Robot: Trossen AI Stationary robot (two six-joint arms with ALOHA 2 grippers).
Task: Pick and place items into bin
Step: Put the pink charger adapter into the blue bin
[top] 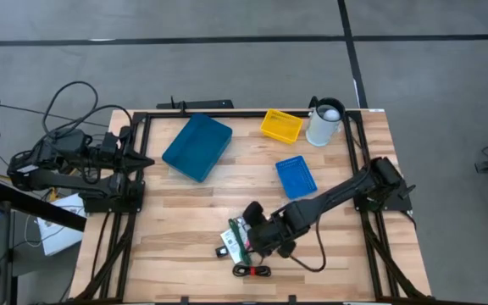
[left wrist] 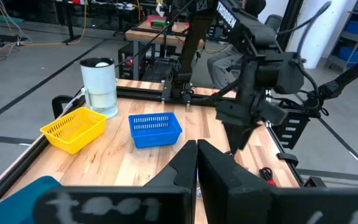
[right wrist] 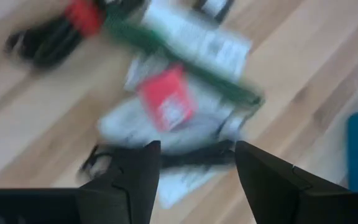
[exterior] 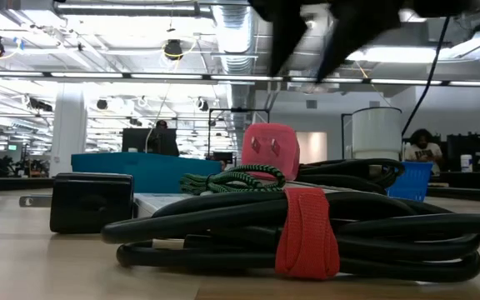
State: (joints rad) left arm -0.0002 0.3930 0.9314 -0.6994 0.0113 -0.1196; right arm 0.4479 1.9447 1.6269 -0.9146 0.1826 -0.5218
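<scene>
the right gripper (right wrist: 197, 163) is held with its dark fingers spread apart and empty, just above the pile of items near the front edge of the wooden table (top: 185, 254). directly below its fingertips a small red-pink piece (right wrist: 165, 97) is seen lying on white printed cards (right wrist: 197, 40), with a green strip (right wrist: 185, 64) beyond it and a coiled black cord bound by a red strap (exterior: 307, 233) further out. a large teal bin (top: 196, 146) is set well apart. the left gripper (left wrist: 196, 165) is parked closed at the table's left side
</scene>
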